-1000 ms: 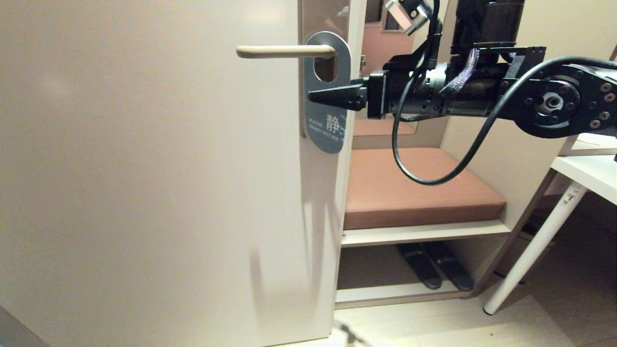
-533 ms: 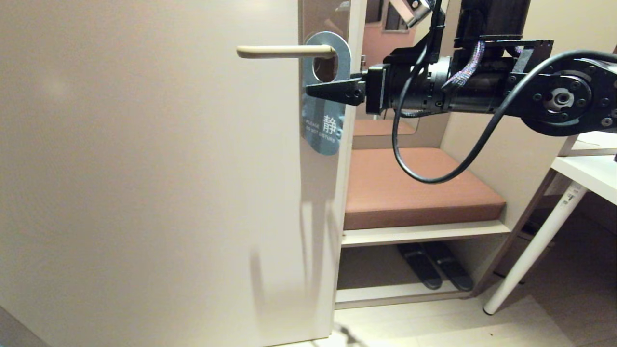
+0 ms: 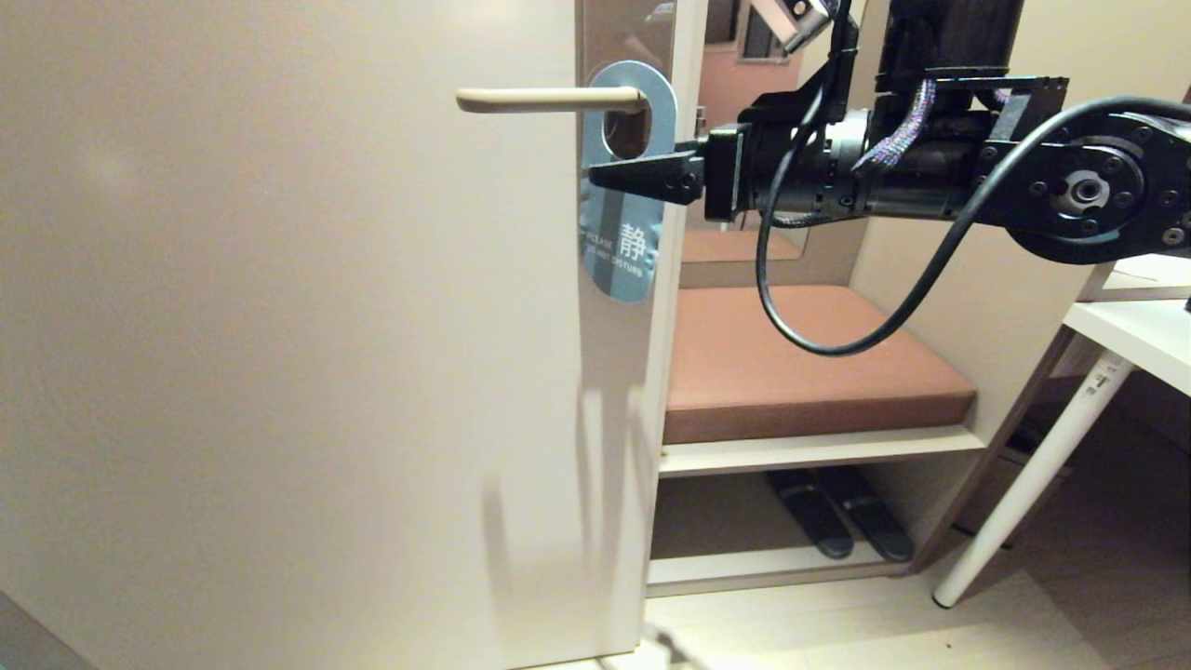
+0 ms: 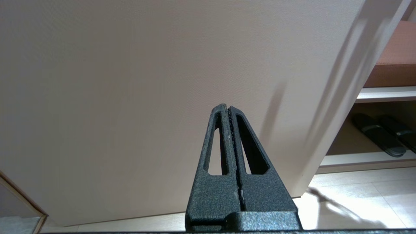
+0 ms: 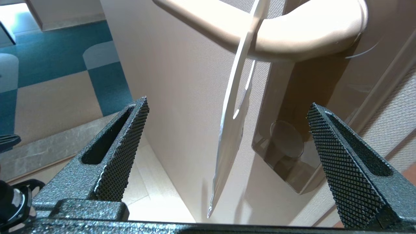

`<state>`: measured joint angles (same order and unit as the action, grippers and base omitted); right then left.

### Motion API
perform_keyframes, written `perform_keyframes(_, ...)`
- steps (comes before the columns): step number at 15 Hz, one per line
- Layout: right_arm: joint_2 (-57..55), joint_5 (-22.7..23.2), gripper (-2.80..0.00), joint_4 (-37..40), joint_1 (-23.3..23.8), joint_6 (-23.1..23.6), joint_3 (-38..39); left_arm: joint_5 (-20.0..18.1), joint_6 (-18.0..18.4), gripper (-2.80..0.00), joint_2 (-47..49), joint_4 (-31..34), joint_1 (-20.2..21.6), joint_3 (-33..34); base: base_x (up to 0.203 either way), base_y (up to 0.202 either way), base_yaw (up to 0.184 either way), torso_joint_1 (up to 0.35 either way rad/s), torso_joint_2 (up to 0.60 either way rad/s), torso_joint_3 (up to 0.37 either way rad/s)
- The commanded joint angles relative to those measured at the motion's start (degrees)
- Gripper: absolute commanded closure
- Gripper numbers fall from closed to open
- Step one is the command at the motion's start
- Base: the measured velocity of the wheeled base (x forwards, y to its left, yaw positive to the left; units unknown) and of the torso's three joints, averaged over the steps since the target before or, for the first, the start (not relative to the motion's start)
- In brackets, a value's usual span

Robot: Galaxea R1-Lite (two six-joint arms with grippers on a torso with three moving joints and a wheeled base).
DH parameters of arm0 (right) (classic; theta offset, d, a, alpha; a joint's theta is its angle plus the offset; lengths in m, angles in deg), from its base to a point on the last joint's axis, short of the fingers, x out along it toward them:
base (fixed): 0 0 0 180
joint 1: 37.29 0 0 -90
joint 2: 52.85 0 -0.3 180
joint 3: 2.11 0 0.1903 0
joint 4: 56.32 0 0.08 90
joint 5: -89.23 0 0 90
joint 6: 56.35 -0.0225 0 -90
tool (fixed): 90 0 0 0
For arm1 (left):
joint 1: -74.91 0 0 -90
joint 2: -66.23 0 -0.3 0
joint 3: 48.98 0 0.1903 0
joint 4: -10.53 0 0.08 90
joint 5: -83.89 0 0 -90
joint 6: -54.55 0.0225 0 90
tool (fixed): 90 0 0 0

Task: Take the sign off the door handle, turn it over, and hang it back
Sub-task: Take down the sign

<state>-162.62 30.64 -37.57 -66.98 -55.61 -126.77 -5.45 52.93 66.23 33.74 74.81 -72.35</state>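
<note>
The sign hung on the door handle by its round hole, close against the door at the handle's inner end, in front of the backplate. Its long axis ran near vertical, hole end up and rounded lower end pointing to the floor, the lower part swung slightly leftward. The blue face with white lettering was turned outward, toward the room. The handle lay horizontal, its free end pointing left.

The right gripper reached in level from the right at the sign's middle, below the hole. Seen from the right wrist, its fingers stood wide apart, one on each side of the sign's thin edge, neither touching it.

The left gripper sat low before the door's bare lower panel, fingers pressed together, holding nothing.
</note>
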Motion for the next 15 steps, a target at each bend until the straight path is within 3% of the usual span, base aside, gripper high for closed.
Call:
perform_keyframes(1,-0.2,0.2,-2.80,-0.4,0.0,0.0,0.2,0.0,0.0,0.00,0.0,0.0,0.0,0.0,0.000,0.000,0.000,0.000,0.00,0.000)
perform_keyframes(15,-0.4,-5.4,-2.80,-0.7,-1.1,-0.1,0.9,0.0,0.0,0.00,0.0,0.0,0.0,0.0,0.000,0.000,0.000,0.000,0.00,0.000)
